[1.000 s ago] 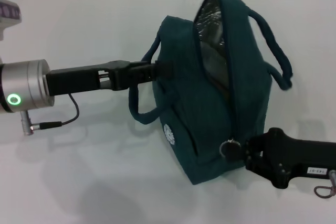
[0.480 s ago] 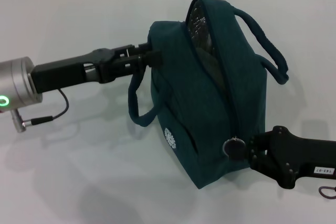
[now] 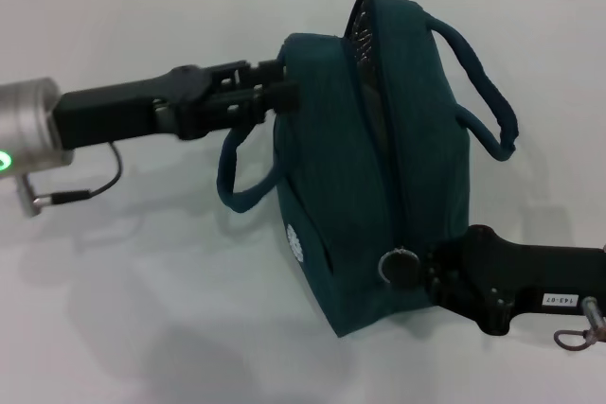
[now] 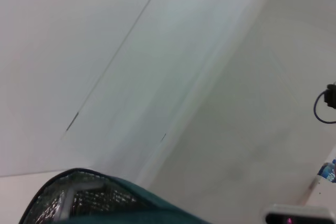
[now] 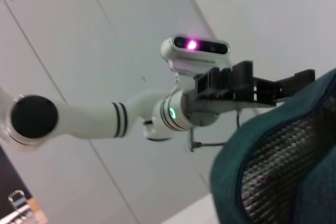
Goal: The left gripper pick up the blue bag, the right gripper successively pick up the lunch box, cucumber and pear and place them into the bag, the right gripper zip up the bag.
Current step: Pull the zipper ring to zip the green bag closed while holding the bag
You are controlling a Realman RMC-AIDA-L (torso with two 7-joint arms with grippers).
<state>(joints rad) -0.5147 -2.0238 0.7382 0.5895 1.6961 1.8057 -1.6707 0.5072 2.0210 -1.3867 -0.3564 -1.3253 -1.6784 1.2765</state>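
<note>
The blue bag (image 3: pixel 379 158) stands on the white table (image 3: pixel 142 309), its top partly unzipped. The left pincer (image 3: pixel 275 96) is open near its upper edge. The right pincer (image 3: pixel 417 270) pinches the ring zipper pull (image 3: pixel 396 267) low on the bag's end.

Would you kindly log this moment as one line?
left claw: open near blue bag top edge | right claw: at zipper pull | bag: partly unzipped
</note>
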